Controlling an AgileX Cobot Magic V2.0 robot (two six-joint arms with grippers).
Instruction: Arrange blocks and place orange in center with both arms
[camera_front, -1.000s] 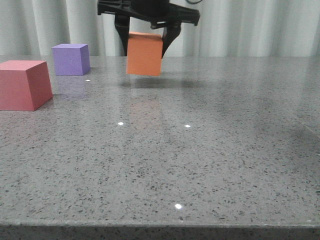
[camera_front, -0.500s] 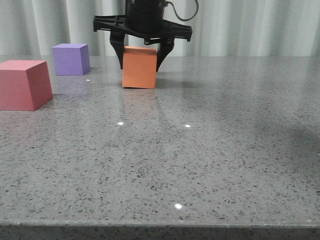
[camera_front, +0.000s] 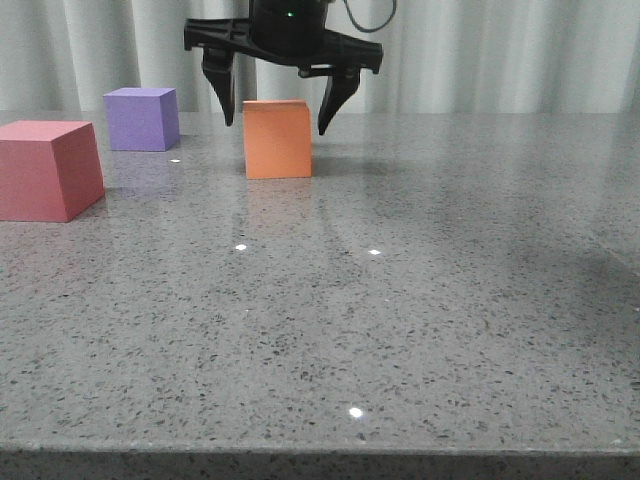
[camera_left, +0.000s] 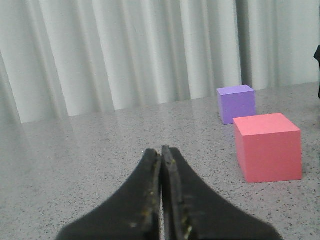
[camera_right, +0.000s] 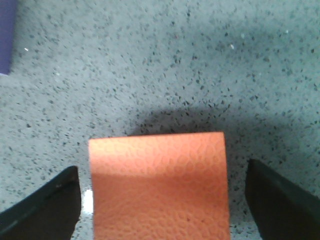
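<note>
Both right end effector (camera_front: 279, 118) fingers stand clear of orange cube (camera_front: 277, 139) edges.

We note the orange cube (camera_right: 159, 187) is cut off at the lower edge of the right wrist view, and the purple cube (camera_right: 6, 35) shows only a sliver at the frame edge. In the front view, the pinkish-red cube (camera_front: 45, 170) is clipped at the left edge.
</note>
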